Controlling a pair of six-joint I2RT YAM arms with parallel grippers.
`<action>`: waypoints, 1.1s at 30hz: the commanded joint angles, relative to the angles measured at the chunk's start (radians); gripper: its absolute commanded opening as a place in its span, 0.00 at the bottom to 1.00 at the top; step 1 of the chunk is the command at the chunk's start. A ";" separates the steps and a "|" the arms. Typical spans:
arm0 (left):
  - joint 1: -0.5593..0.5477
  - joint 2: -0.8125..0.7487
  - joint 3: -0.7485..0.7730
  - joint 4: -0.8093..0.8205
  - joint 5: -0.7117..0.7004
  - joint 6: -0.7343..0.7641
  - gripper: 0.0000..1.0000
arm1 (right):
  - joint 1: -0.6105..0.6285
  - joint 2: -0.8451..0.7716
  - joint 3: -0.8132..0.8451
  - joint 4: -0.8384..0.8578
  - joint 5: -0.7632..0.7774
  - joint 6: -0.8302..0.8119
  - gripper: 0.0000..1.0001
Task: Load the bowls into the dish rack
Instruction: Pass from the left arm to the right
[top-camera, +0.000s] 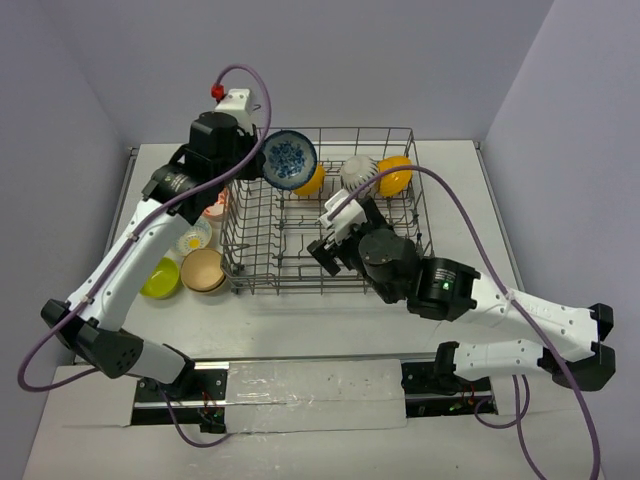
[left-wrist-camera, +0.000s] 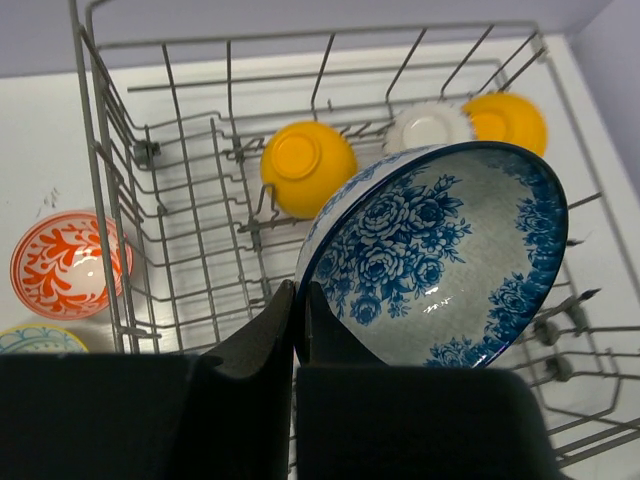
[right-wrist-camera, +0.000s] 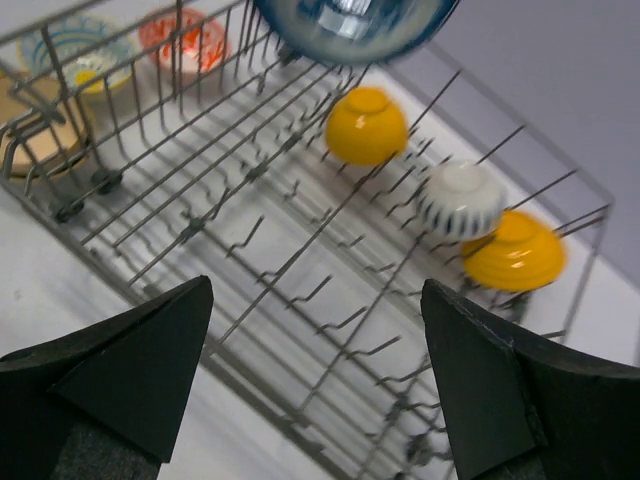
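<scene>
My left gripper (left-wrist-camera: 297, 290) (top-camera: 262, 160) is shut on the rim of the blue-patterned bowl (left-wrist-camera: 440, 250) (top-camera: 290, 160), holding it tilted above the back left of the grey wire dish rack (top-camera: 300, 285) (left-wrist-camera: 100, 200) (right-wrist-camera: 150, 250). Along the rack's back row stand an orange-yellow bowl (top-camera: 314, 183) (left-wrist-camera: 305, 165) (right-wrist-camera: 366, 125), a white striped bowl (top-camera: 358, 172) (right-wrist-camera: 460, 198) and a second orange-yellow bowl (top-camera: 394, 175) (right-wrist-camera: 510, 250). My right gripper (top-camera: 325, 237) (right-wrist-camera: 315, 300) hangs open and holding nothing over the rack's front middle.
On the table left of the rack sit a red-and-white bowl (left-wrist-camera: 68, 265) (top-camera: 214, 208), a pale patterned bowl (top-camera: 193, 238), a tan bowl (top-camera: 203, 270) and a lime green bowl (top-camera: 160, 278). Walls close in behind and on both sides.
</scene>
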 joint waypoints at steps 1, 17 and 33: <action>-0.006 -0.005 -0.024 0.117 0.000 0.055 0.00 | 0.051 0.025 0.136 0.056 0.183 -0.197 0.93; -0.023 -0.037 -0.051 0.099 0.107 0.064 0.00 | 0.032 0.301 0.324 0.178 0.076 -0.395 1.00; -0.071 -0.068 -0.061 0.065 0.135 0.092 0.00 | -0.104 0.435 0.413 0.078 -0.128 -0.297 0.98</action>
